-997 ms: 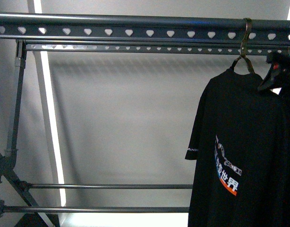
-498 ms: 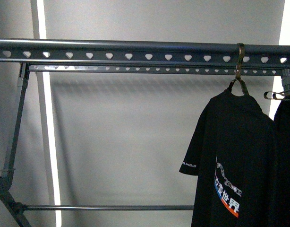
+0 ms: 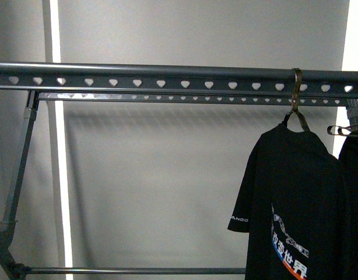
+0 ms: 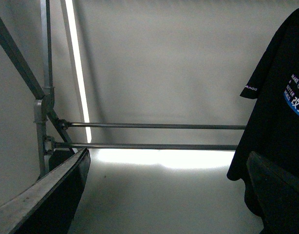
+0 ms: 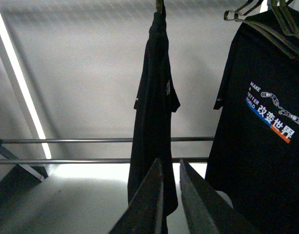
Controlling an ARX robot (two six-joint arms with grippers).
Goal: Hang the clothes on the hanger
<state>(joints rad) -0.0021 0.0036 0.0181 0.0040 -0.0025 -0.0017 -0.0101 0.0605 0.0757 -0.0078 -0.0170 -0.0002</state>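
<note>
Clearly legible on the black T-shirt are a small white sleeve mark reading "ANDIO" and, on the chest, white Chinese characters above a blue-orange stripe; the left wrist view adds "MAKE A BETTER WORLD". The shirt hangs from a bronze coat hanger hooked over the top rail of the grey rack, which is punched with heart-shaped holes. Just beside it, at the frame edge, hangs a second black garment on a bronze hanger. Behind the rack stands a plain grey wall with bright vertical light strips. The left gripper shows its fingers spread wide, holding nothing. The right gripper has fingers nearly together, empty, below the shirt seen edge-on.
</note>
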